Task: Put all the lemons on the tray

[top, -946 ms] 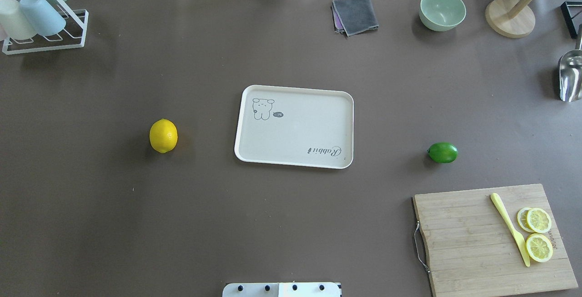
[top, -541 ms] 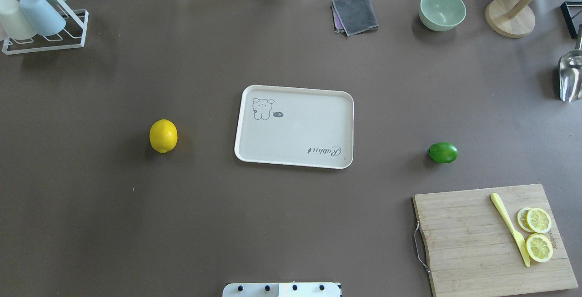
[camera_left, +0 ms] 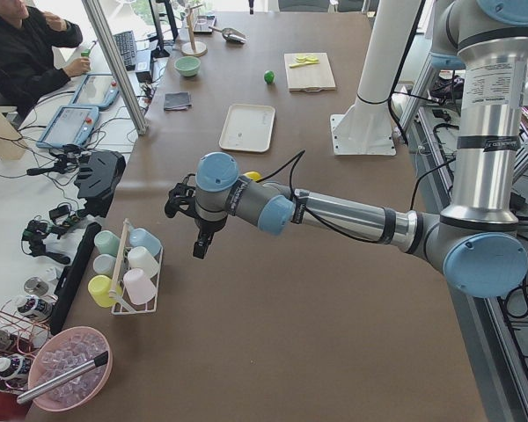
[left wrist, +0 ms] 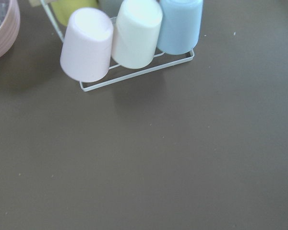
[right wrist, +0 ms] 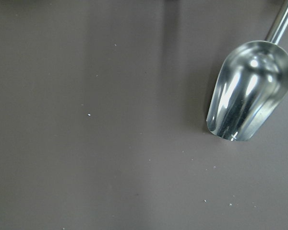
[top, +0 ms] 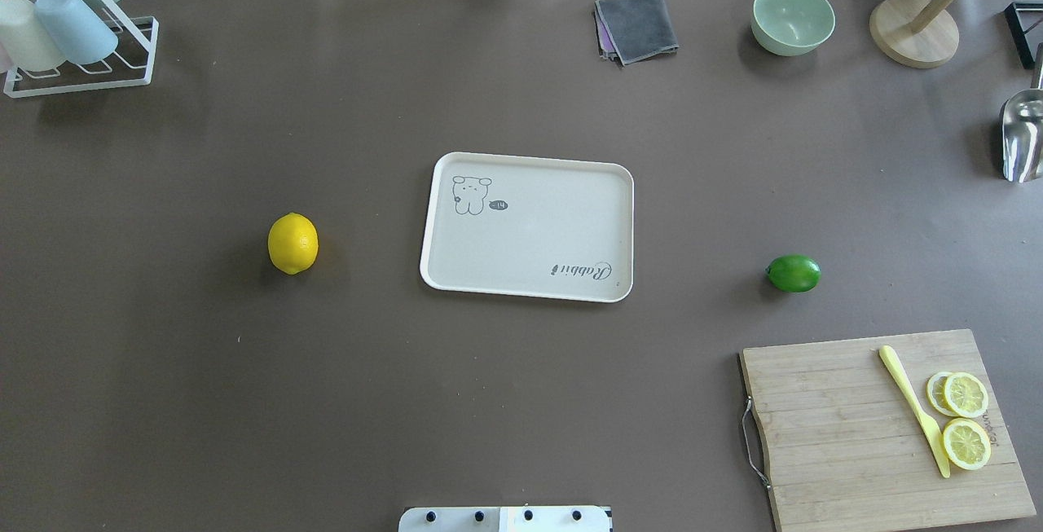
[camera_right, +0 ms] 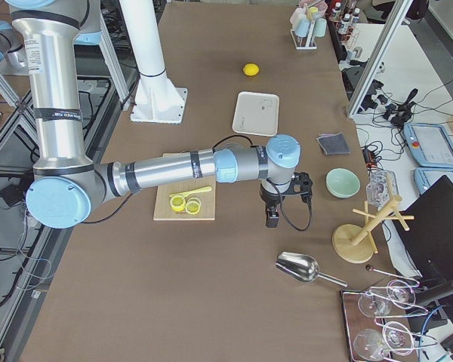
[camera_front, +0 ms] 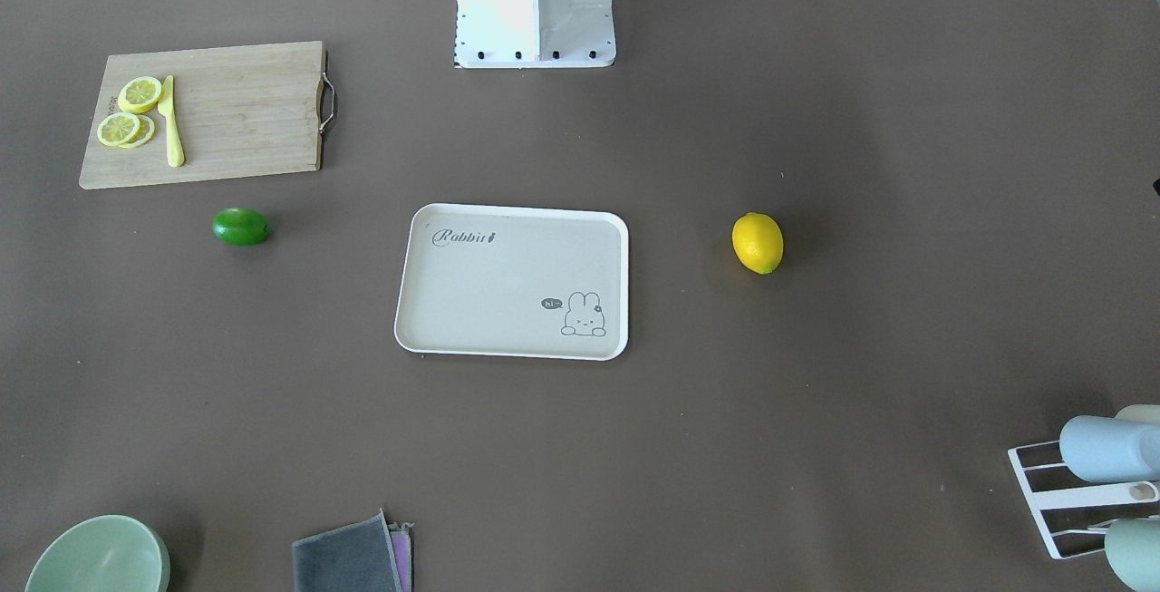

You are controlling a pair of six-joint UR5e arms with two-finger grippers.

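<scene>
- Left gripper (camera_left: 198, 249) hangs by the cup rack (camera_left: 130, 274), right gripper (camera_right: 272, 221) near the scoop (camera_right: 298, 266). Both show side-on only, so can't tell if the jaws are apart.
- Tray (top: 528, 226) sits mid-table, no fruit on it.
- Yellow lemon (top: 292, 243) is on the left arm's side, long axis near-far. The green lemon (top: 793, 273) is on the right arm's side, lying crosswise. Each lies toward the tray from its gripper.
- Versus the earlier overhead view: nothing moved.
</scene>
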